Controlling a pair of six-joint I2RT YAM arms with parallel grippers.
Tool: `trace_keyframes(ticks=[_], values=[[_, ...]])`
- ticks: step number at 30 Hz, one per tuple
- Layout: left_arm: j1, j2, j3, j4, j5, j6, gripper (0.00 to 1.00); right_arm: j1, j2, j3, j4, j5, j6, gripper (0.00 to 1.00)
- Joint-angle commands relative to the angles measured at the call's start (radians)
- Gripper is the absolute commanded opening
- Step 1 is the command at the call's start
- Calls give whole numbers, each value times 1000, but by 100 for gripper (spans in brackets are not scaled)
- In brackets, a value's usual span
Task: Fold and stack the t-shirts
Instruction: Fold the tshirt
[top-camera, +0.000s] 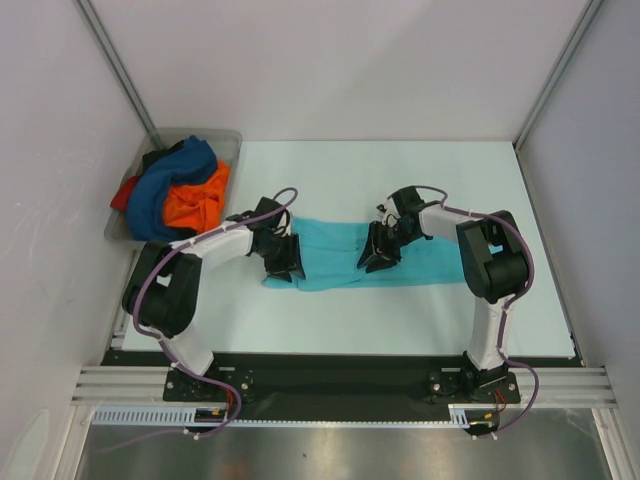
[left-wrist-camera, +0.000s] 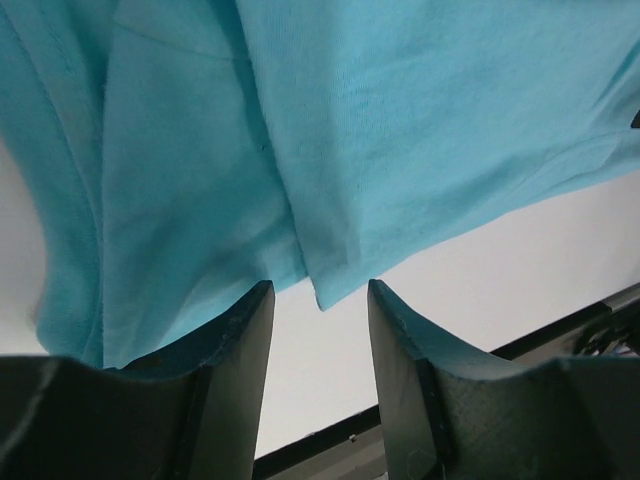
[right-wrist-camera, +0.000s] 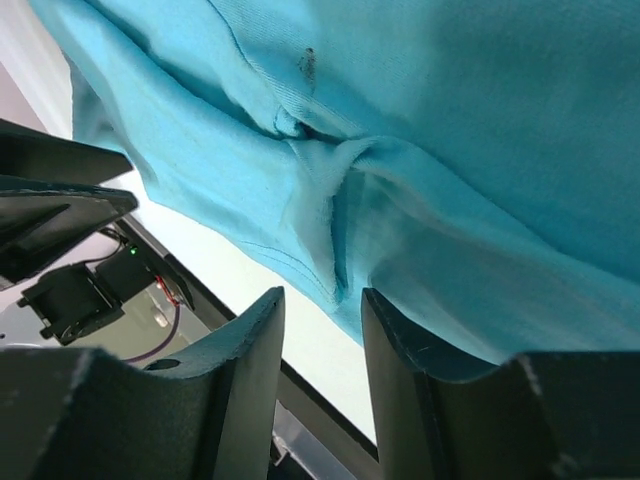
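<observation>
The turquoise t-shirt (top-camera: 335, 252) lies as a long folded strip across the middle of the table. My left gripper (top-camera: 283, 262) is over its left end, open and empty; in the left wrist view the shirt's near corner (left-wrist-camera: 330, 290) lies just beyond the gap between the fingers. My right gripper (top-camera: 379, 257) is over the shirt's middle, open; in the right wrist view a bunched fold of the shirt (right-wrist-camera: 335, 270) sits at the fingertips, touching the right finger (right-wrist-camera: 400, 340). Dark blue (top-camera: 160, 190), orange (top-camera: 195, 205) and red (top-camera: 124, 193) shirts lie heaped at the far left.
The heaped shirts sit in a grey plastic tray (top-camera: 225, 137) at the table's far left corner. White walls stand close on the left, right and back. The table's near edge shows as a black strip (top-camera: 340, 358) by the arm bases.
</observation>
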Motion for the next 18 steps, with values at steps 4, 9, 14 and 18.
trace_keyframes(ticks=[4, 9, 14, 18], values=[[6, 18, -52, 98, 114, -37, 47, 16, 25, 12, 45, -52, 21, 40], [6, 35, -42, 122, 163, -51, 40, 30, 44, 13, 68, -59, 44, 37], [8, 12, -19, 107, 158, -53, 25, 33, 28, 13, 71, -52, 54, 29], [14, -3, 24, 79, 154, -54, 9, 25, 4, 25, 55, -63, 74, 13]])
